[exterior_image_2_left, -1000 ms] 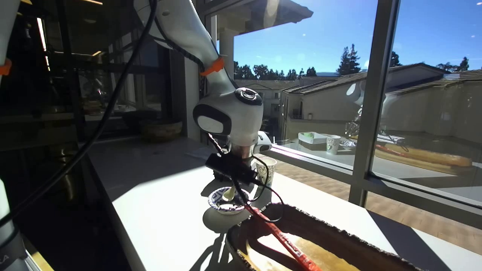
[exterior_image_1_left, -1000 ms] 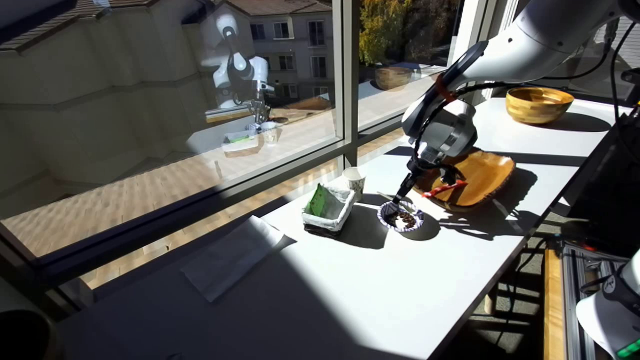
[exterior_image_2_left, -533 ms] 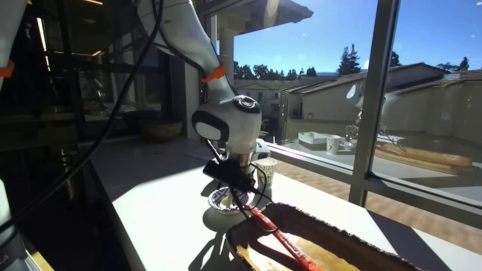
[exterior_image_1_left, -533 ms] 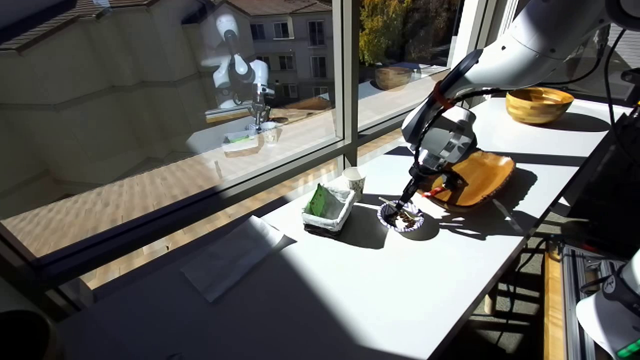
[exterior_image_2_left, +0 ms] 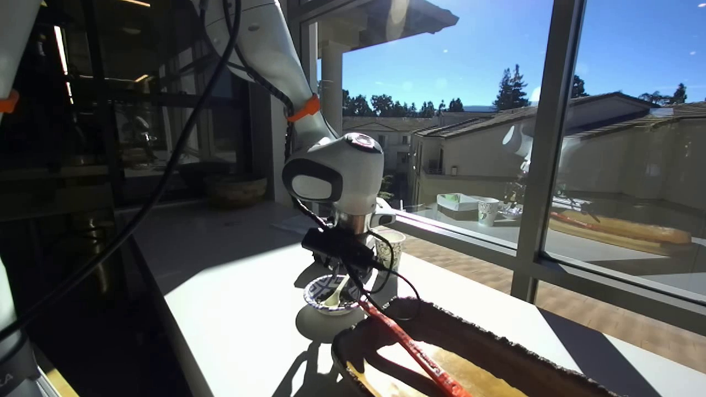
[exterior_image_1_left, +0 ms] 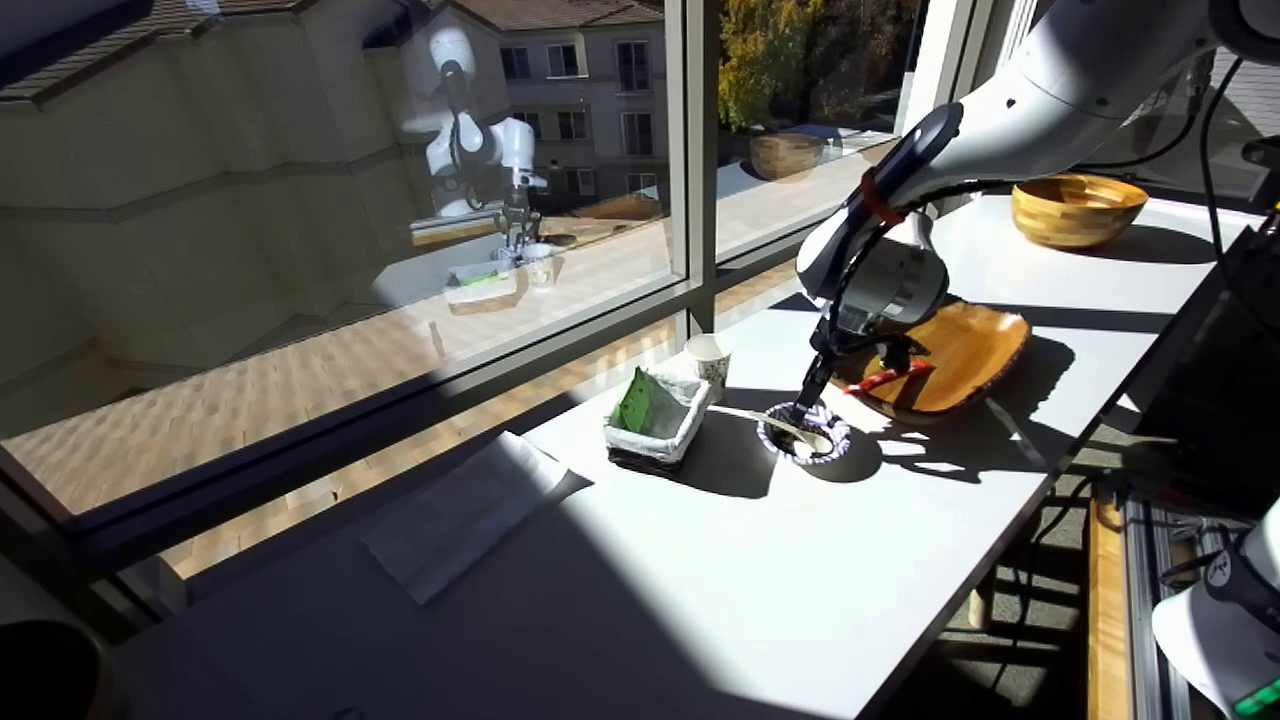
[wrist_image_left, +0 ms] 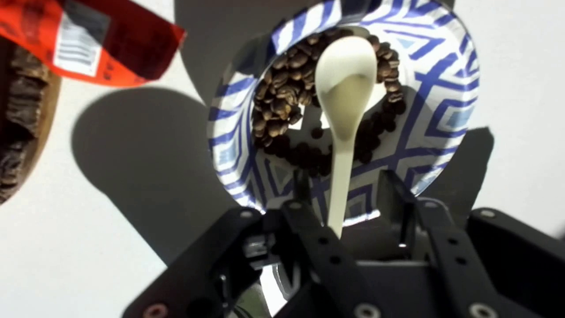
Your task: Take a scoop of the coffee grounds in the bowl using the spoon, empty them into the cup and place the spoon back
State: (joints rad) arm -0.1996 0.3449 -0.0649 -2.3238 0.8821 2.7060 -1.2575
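My fingers (wrist_image_left: 394, 201) stand well apart, with the spoon (wrist_image_left: 344, 132) between them and nothing gripped. Its scoop lies over coffee beans (wrist_image_left: 281, 104) in the bowl (wrist_image_left: 446, 81), handle crossing the rim; the cup (exterior_image_1_left: 711, 374) stands near.

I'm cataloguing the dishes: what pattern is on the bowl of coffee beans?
The bowl has blue stripes and angular shapes on white, clearest in the wrist view.

The spoon (wrist_image_left: 344, 106) has tipped flatter over the bowl (wrist_image_left: 446, 110), its handle (exterior_image_1_left: 745, 413) reaching farther toward the window edge of the tabletop (exterior_image_1_left: 760, 570).
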